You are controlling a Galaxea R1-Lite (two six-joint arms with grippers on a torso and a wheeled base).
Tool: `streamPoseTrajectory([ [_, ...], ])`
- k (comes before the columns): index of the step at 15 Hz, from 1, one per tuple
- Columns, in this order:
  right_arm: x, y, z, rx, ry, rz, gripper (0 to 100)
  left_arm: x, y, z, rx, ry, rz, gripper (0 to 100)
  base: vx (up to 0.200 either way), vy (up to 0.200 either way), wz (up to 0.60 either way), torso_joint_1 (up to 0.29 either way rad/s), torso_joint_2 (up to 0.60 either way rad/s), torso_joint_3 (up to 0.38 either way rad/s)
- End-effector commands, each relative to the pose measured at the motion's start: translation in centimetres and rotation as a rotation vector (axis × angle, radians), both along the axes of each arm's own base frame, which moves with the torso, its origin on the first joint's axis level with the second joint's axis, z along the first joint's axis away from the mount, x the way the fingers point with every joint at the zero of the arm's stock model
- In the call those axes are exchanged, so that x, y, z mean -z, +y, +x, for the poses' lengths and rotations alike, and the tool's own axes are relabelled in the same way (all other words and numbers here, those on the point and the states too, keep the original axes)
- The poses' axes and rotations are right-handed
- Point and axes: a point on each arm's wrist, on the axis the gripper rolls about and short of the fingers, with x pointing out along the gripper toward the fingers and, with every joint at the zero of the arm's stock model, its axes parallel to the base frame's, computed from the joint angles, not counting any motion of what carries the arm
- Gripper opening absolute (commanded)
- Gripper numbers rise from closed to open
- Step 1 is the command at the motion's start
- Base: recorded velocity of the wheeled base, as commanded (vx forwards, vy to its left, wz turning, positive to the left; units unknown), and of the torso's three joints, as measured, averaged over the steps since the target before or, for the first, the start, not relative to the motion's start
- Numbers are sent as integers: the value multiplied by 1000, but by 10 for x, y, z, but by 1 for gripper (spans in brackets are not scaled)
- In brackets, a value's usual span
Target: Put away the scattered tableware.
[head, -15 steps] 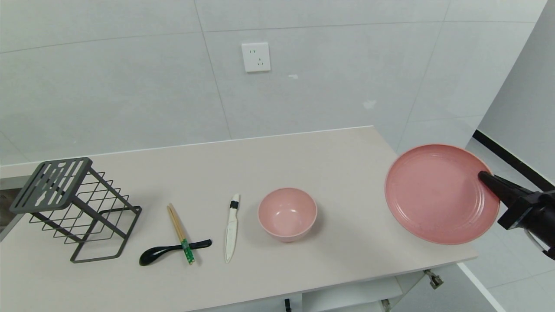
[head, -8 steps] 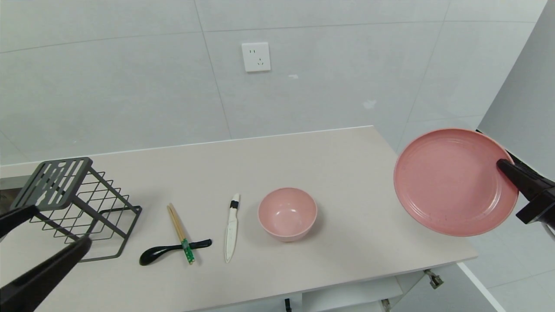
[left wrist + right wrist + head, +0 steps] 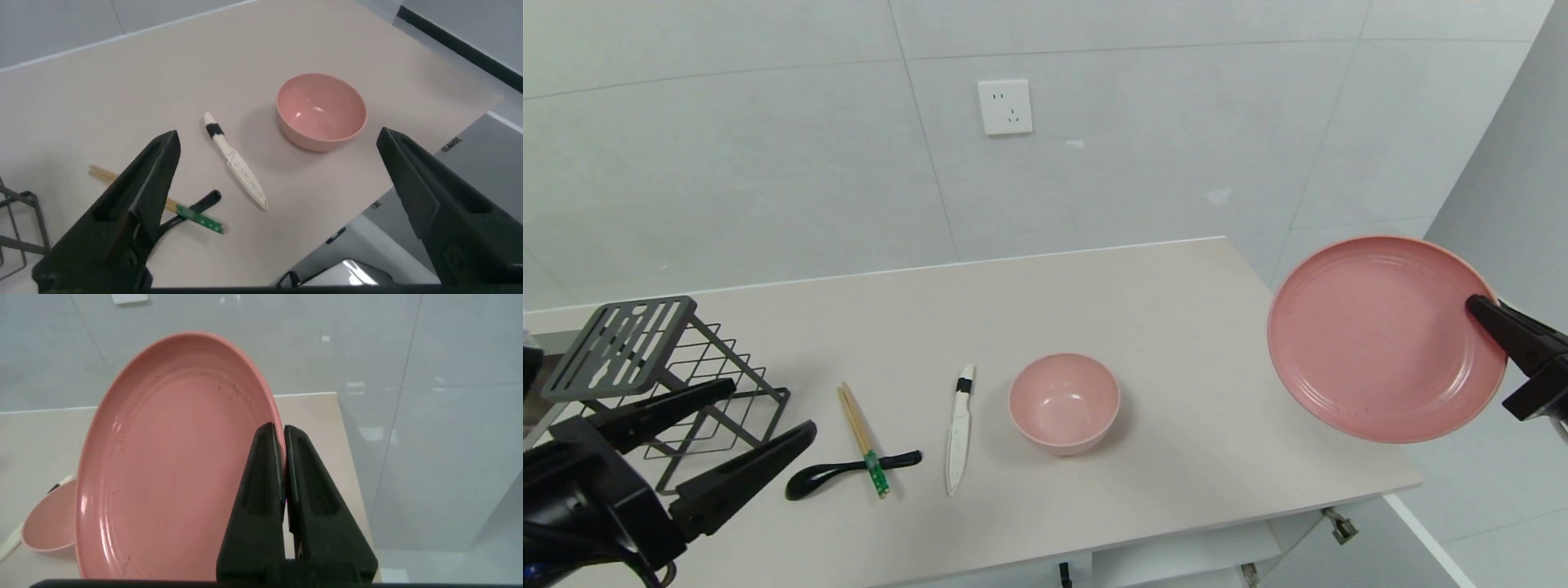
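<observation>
Carrying the plate (image 3: 1380, 339) looks like the step in hand. The right gripper (image 3: 1476, 306) is clamped on its rim at the edge farthest from the bowl (image 3: 1064, 402). The plate hangs tilted in the air, well to the bowl's right, out past the end of the counter (image 3: 1176, 294).

The left gripper (image 3: 768, 407) has its fingers spread wide and grips nothing. It sits far to the bowl's left, above the counter.

Nothing appears put away yet, so I judge the task to be at an early stage. The next move calls for a place to set the plate down. It must be levelled and lowered gently, since a pinch on one edge gives little hold against swinging. The open left gripper seems best placed for the cutlery.

- **Bowl:** it stands upright on the counter and holds nothing.
- **Plate:** it carries nothing on its face.
- **Rack (image 3: 654, 384):** it stands farthest to the bowl's left, a wire frame with a slotted top and nothing in its slots.
- **Knife (image 3: 960, 429):** it lies just left of the bowl.
- **Chopsticks (image 3: 862, 441):** they lie beyond the knife and cross the handle of the spoon (image 3: 841, 474).

All the cutlery is loose on the counter, between bowl and rack.
</observation>
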Motion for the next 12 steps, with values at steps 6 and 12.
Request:
streamPoseTrajectory([
  [6,-3,0,-4,-2,-18,-2,0,6,-28,64,126,148,13,100,0,0,0,0,0,0],
  [12,-3,2,-1,-15,-16,-7,0,15,-59,84,162,198,57,100,0,0,0,0,0,0],
])
